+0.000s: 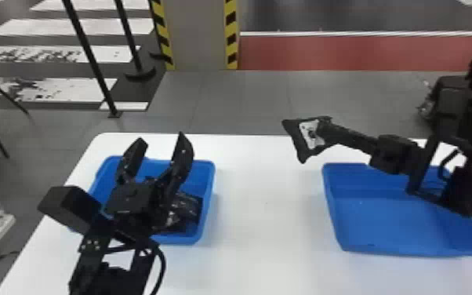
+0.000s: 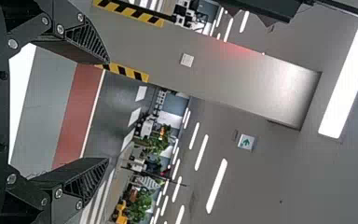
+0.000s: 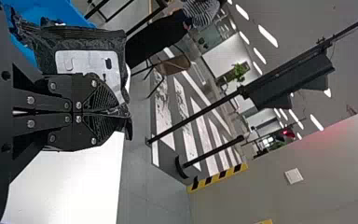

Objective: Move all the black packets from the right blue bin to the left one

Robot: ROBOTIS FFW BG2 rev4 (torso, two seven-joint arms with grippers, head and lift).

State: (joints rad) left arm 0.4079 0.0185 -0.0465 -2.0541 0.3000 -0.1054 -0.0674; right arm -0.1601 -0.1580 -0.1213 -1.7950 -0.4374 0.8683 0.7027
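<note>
Packet: we see a black packet with a white label, raised above the table, between the two bins but nearer the right one.
Long axis: in the right wrist view its longest visible span runs roughly along the fingers, the packet lying mostly to one side of them. In the head view its free edge slants across the line of the fingers, one corner pointing left and another down toward us.
Right gripper: its fingers are pressed together on an edge of the packet; we see the gripper reaching in from the right in the head view, pointing left.
Right blue bin: the bin sits on the table with the right arm crossing above it.
Left gripper: we find it over the left bin, fingers spread wide with a gap between, tips pointing away from us.
Left blue bin: the bin holds shiny black packets, partly hidden behind the left gripper.
Table: both bins rest on the white table, well apart.
Room: past the table we see a grey pillar with yellow-and-black striped edges.
</note>
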